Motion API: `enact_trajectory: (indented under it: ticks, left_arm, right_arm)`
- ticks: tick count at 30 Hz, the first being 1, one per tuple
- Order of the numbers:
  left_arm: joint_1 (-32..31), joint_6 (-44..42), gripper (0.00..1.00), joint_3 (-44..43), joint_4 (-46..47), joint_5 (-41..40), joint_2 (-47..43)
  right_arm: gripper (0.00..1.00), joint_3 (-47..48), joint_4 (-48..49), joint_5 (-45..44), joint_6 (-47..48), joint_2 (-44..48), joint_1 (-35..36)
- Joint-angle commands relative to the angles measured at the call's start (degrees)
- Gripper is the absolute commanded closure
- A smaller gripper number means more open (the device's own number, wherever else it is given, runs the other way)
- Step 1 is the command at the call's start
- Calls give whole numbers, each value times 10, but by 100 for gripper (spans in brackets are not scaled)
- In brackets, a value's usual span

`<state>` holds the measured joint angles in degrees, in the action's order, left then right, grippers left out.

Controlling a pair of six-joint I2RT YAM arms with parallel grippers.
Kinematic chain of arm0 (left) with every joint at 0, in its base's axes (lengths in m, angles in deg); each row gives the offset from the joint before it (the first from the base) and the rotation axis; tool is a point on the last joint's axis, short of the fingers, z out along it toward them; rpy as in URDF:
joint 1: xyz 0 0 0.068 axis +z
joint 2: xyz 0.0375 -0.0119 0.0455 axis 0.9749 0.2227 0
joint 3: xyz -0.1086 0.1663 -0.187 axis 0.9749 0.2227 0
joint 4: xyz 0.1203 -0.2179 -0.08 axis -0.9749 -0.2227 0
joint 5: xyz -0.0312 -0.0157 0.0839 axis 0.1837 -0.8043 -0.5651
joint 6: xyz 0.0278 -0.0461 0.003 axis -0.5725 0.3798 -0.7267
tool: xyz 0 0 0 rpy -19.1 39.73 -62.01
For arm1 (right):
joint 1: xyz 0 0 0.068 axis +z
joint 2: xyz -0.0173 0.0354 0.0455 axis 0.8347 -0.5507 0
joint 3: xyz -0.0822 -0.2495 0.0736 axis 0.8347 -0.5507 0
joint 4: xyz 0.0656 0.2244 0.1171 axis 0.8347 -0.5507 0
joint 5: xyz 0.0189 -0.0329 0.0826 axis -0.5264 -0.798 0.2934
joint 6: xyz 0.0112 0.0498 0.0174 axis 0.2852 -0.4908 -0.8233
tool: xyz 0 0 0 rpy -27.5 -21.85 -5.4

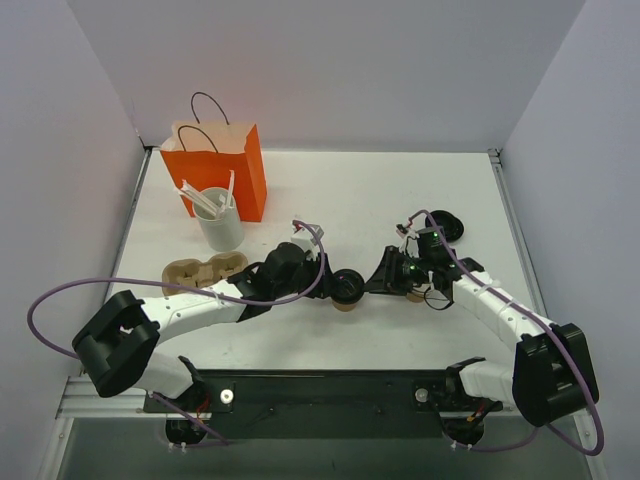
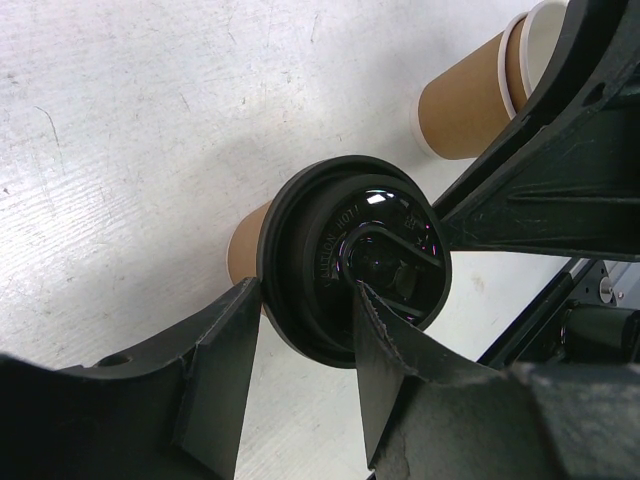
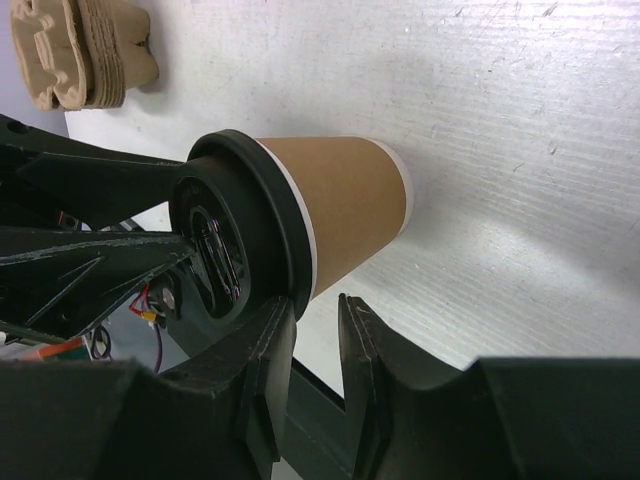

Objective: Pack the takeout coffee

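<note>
The takeout coffee (image 1: pixel 347 289), a tan paper cup with a black lid, stands upright at the table's middle front. My left gripper (image 1: pixel 330 283) reaches it from the left. In the left wrist view the coffee (image 2: pixel 345 255) fills the centre; my left gripper (image 2: pixel 305 290) is closing on the lid's raised rim, one finger outside the edge and one on the lid's top. My right gripper (image 3: pixel 315 300) sits just right of the coffee (image 3: pixel 340 205), slightly open, nothing between its fingers; its left finger touches the lid's edge. The orange bag (image 1: pixel 225 165) stands at the back left.
A white cup of stirrers (image 1: pixel 220 220) stands before the bag. Stacked pulp cup carriers (image 1: pixel 203 270) lie behind my left arm. A lidless tan cup (image 2: pixel 470 95) stands by the right gripper. A loose black lid (image 1: pixel 447 225) lies behind the right arm.
</note>
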<state>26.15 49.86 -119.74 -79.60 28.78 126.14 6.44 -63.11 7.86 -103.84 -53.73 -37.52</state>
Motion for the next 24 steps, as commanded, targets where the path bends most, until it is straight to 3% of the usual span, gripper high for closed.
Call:
enact_trajectory:
  ticks: [1,12,24]
  left_arm:
    - [-4,-8,49,14,-49,-24,26]
    - [-7,1,50,23,-40,-29,44]
    - [-7,-46,50,13,-40,-20,52]
  right_arm:
    - [75,-28,2,-35,5,-13,-6]
    - [76,-63,-4,-77,13,-7,-6]
    - [76,30,-51,-47,0,65,-25]
